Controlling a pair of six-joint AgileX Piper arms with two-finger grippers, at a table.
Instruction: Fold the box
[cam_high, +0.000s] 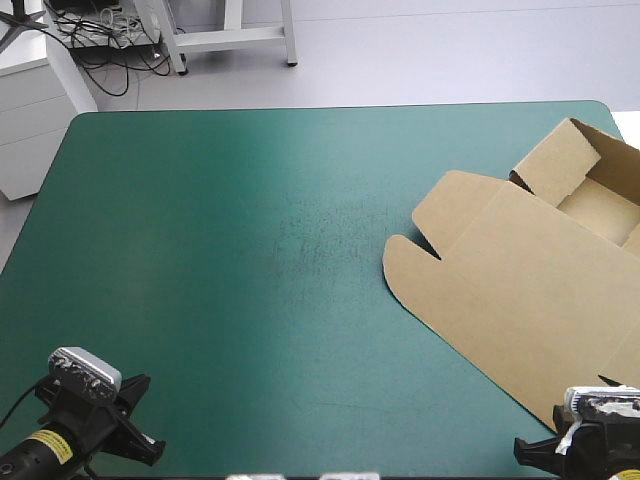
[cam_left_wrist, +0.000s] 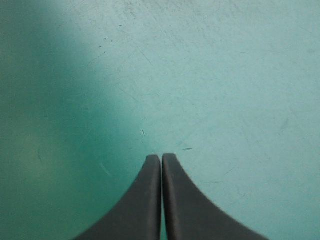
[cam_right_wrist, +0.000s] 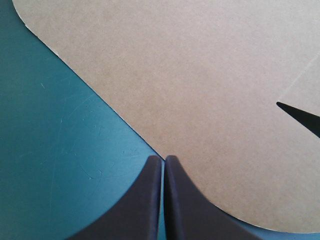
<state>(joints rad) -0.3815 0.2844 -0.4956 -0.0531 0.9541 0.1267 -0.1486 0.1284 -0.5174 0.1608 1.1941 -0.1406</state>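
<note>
The box (cam_high: 520, 270) is a cut sheet of brown board lying on the right side of the teal-green surface (cam_high: 230, 250). It is partly formed: at its far end, near the far right corner, walls (cam_high: 556, 162) stand raised around an open tray. The large lid panel (cam_high: 500, 300) lies flat and reaches toward the near edge. It is plain and unmarked, with a rounded tab (cam_high: 408, 272) and a narrow notch (cam_high: 431, 250) on its left side; the right wrist view confirms a rounded corner and a dark slit (cam_right_wrist: 300, 116).
</note>
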